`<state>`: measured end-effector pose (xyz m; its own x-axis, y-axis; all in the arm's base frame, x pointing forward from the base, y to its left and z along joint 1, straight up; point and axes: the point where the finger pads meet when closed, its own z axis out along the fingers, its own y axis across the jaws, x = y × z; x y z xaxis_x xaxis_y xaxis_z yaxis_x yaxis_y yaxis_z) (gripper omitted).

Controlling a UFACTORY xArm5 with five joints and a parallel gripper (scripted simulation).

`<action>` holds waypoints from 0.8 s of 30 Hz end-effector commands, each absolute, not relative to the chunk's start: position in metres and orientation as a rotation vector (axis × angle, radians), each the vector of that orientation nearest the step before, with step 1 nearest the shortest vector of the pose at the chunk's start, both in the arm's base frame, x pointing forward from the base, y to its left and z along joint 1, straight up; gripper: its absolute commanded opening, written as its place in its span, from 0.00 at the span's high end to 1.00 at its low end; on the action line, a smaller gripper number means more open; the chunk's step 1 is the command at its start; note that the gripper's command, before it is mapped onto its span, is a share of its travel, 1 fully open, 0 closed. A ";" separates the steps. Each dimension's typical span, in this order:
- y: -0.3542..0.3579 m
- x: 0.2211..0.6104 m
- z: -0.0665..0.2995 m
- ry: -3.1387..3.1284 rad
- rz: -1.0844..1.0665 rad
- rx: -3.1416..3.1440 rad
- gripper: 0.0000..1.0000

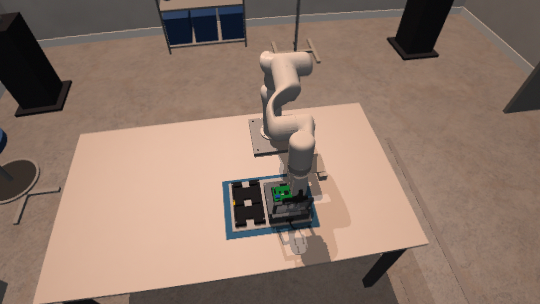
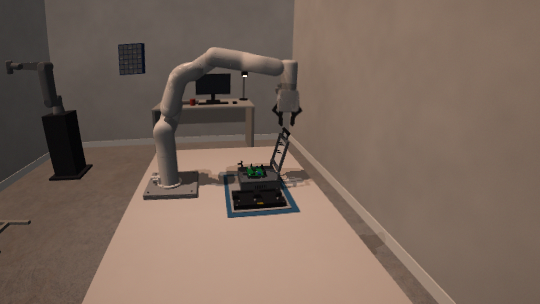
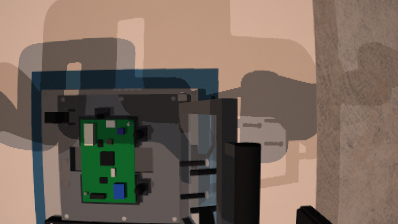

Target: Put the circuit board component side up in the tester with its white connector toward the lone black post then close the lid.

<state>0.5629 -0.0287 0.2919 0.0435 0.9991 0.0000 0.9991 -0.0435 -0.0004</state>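
The green circuit board (image 3: 109, 160) lies flat in the grey tester, component side up; it also shows in the top view (image 1: 281, 192) and the exterior view (image 2: 256, 171). Its white connector (image 3: 88, 133) sits at the end near a black post (image 3: 56, 118). The tester's lid (image 2: 280, 149) stands open, nearly upright; the wrist view shows it edge-on (image 3: 220, 160). My gripper (image 2: 287, 119) hangs just above the lid's top edge, fingers half open, holding nothing. The black tray (image 1: 248, 204) beside the tester holds no board.
Tester and tray sit on a blue mat (image 1: 267, 207) on the table. The arm's base plate (image 2: 171, 185) is behind them. The table's edge runs close to the lid side (image 3: 315, 110).
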 end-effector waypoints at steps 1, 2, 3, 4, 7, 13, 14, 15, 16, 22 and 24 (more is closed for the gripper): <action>-0.029 0.564 0.294 -2.175 -0.005 -2.272 0.48; -0.029 0.564 0.294 -2.175 -0.005 -2.272 0.48; -0.029 0.564 0.294 -2.175 -0.005 -2.272 0.48; -0.029 0.564 0.294 -2.175 -0.005 -2.272 0.48; -0.029 0.564 0.294 -2.175 -0.005 -2.272 0.48; -0.029 0.564 0.290 -2.175 -0.005 -2.272 0.48; -0.029 0.564 0.290 -2.175 -0.005 -2.272 0.48; -0.029 0.564 0.289 -2.175 -0.005 -2.272 0.48; -0.029 0.564 0.287 -2.175 -0.005 -2.272 0.48; -0.029 0.564 0.282 -2.175 -0.005 -2.272 0.48; -0.029 0.564 0.279 -2.175 -0.005 -2.272 0.48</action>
<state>0.5632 -0.0288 0.2801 0.0435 0.9991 0.0000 0.9991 -0.0435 0.0000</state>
